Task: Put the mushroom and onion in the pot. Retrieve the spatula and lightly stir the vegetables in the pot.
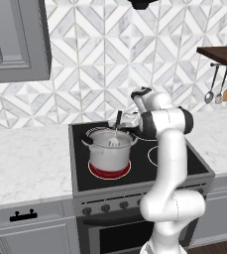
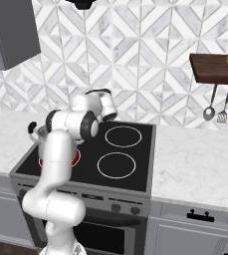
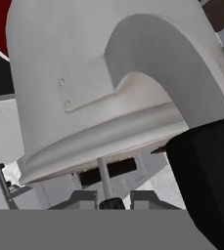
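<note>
While gripped at its black handle, spatula standing near upright, slotted head down inside pot, claw closed on the handle just above the pot rim, pot below on the glowing red burner.

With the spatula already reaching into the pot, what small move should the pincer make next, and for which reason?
Probably a short, gentle sideways sweep. In the left base view the pincer holds the spatula by its black handle, with the slotted head down inside the pot on the red burner. Tool and pot seem set for stirring. The vegetables inside cannot be made out, so keep it small.
</note>
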